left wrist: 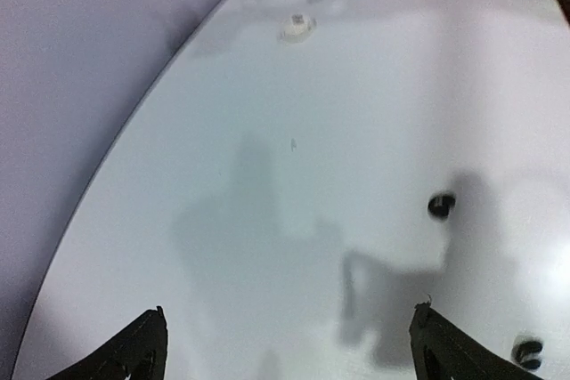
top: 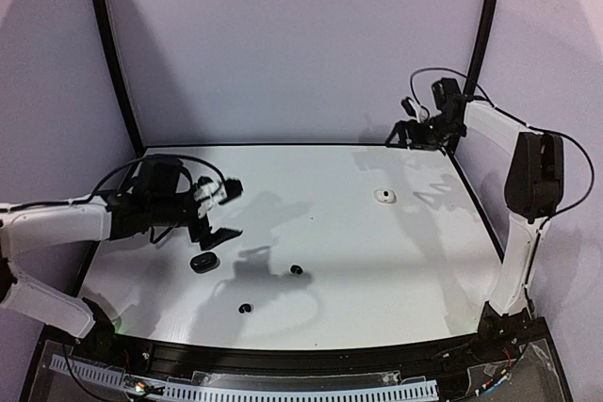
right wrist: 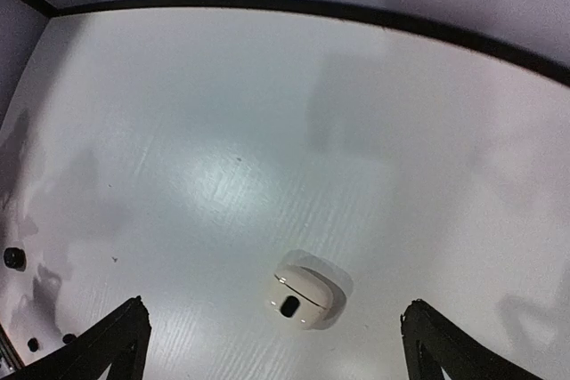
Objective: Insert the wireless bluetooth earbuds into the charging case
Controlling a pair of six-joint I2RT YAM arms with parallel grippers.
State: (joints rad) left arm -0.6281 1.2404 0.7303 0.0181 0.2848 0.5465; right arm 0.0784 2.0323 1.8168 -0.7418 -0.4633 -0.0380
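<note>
Left fingers [left wrist: 138,353]: spread wide, gripping nothing.
Black earbuds [left wrist: 441,205]: on the counter [top: 377,270] ahead of the left fingers, both toward the right-hand tip.
Earbud heading: too small for us to tell.
Right fingers [right wrist: 116,349]: spread wide, with the white case [right wrist: 303,295] below the gap, untouched.
Surroundings: white counter, pale walls.

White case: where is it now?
Top view: white case sits right-rear on the table, nearest the right gripper, far from the black earbuds.
</note>
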